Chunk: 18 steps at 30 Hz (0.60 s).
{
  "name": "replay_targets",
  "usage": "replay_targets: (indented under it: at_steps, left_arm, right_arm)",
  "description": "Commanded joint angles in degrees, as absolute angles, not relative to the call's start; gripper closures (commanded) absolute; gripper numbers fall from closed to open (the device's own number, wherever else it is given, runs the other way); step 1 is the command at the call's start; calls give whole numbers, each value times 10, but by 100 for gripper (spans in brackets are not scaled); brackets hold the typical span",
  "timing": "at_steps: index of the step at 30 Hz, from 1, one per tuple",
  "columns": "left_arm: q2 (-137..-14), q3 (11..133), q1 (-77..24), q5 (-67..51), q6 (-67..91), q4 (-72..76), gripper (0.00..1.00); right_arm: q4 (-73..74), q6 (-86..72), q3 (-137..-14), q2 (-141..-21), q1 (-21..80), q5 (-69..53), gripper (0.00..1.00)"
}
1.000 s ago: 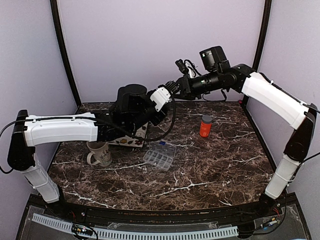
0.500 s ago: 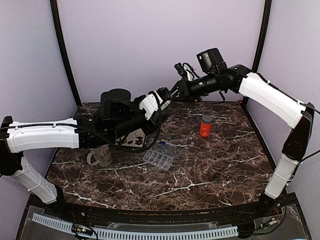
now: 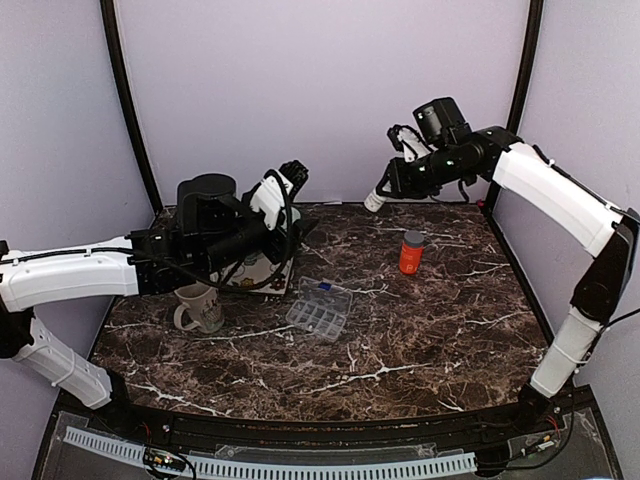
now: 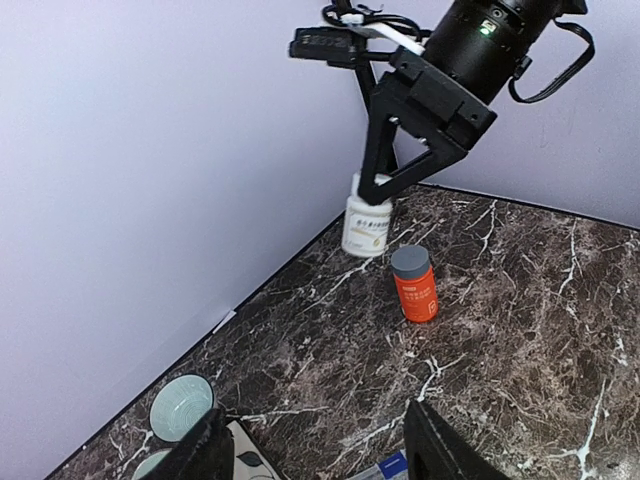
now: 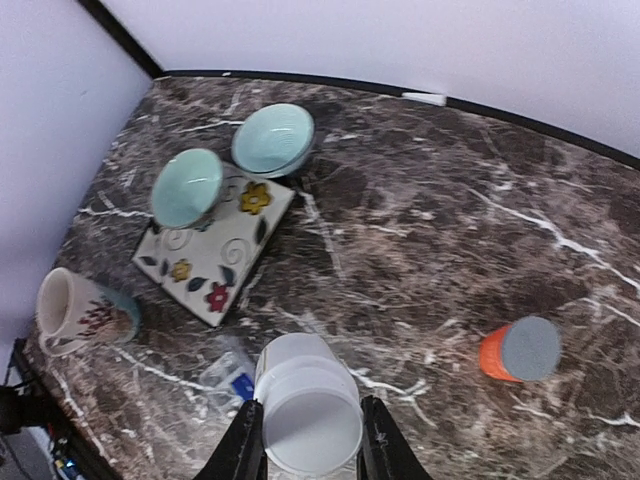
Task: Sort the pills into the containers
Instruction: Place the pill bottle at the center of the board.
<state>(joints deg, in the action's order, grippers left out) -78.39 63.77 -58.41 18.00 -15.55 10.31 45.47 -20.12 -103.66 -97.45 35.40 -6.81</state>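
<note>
Top external: right claw (image 3: 383,192), gripping white bottle (image 3: 373,202), has parted from open left claw (image 3: 294,170).

Orange bottle (image 3: 411,252) in all three views

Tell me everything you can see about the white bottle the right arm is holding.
The white bottle is a small, plastic-looking cylinder with a pale printed label round its body. The right gripper clamps its upper part between both fingers, holding it tilted in the air above the back of the marble table, behind the orange bottle. Nothing else touches it. Whether it is capped cannot be told.
</note>
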Motion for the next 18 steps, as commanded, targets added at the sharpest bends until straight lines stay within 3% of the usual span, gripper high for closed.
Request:
replay_targets:
  at_steps: [1, 8, 18]
  left_arm:
    - [-764, 634, -567, 155, -100, 85, 39]
    - [-764, 632, -534, 104, -51, 75, 39]
    - [-784, 643, -517, 58, -25, 56, 39]
  right_arm:
    - [485, -174, -1011, -941, 328, 75, 100]
    - [505, -174, -951, -931, 286, 184, 100]
    - [461, -178, -839, -929, 229, 204, 100]
